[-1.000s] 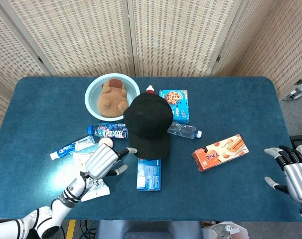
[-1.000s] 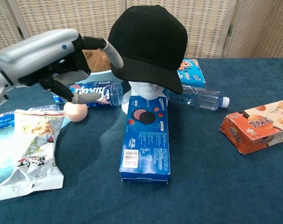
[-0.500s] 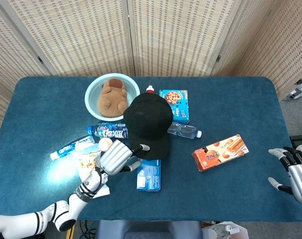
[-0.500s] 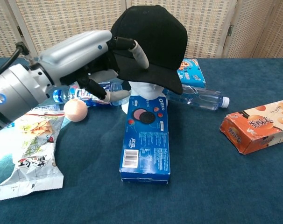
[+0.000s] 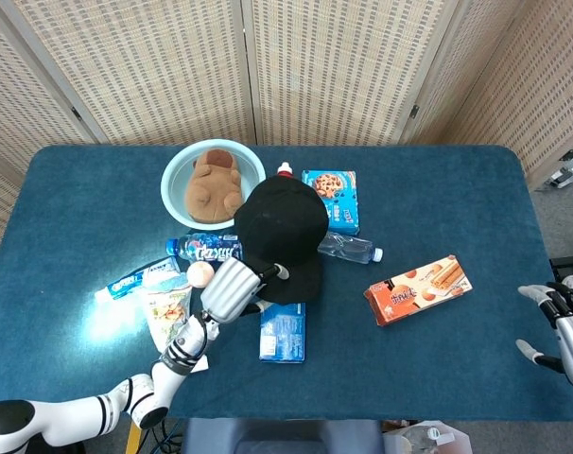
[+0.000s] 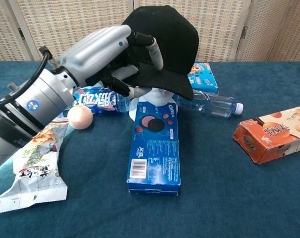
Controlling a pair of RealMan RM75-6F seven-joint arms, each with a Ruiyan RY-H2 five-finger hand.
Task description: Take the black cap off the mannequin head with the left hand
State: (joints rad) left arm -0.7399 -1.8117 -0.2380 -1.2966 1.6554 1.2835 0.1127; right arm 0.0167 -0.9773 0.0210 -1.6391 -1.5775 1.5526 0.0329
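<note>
The black cap (image 6: 166, 42) is seated on the white mannequin head (image 6: 151, 95) near the middle of the blue cloth-covered table (image 5: 438, 199), its brim pointing toward the near edge; the left hand (image 6: 113, 54) is laid against the cap's left side, fingers (image 6: 154, 51) curled over the crown and brim edge, though a firm grasp cannot be confirmed. The right hand (image 5: 568, 320) is seen past the table's right near corner, fingers spread, nothing held.

Open cloth is found along the far edge, the left end and the right end; the middle is crowded. A blue box marked OREO (image 6: 155, 146) lies directly in front of the mannequin head, touching its base; a clear plastic bottle (image 6: 212, 105) lies on its side to the right; an orange biscuit carton (image 6: 274, 133) lies further right, well apart. A bottle with a blue label (image 6: 101, 99) lies behind the left hand; a small peach-coloured ball (image 6: 80, 116) rests beside it; a crinkled snack bag (image 6: 35, 163) with Chinese characters lies at the near left. A toothpaste tube (image 5: 135, 279), a blue cookie box (image 5: 331, 199) and a pale bowl (image 5: 178, 170) holding a brown plush toy (image 5: 213, 184) are seen in the head view.
</note>
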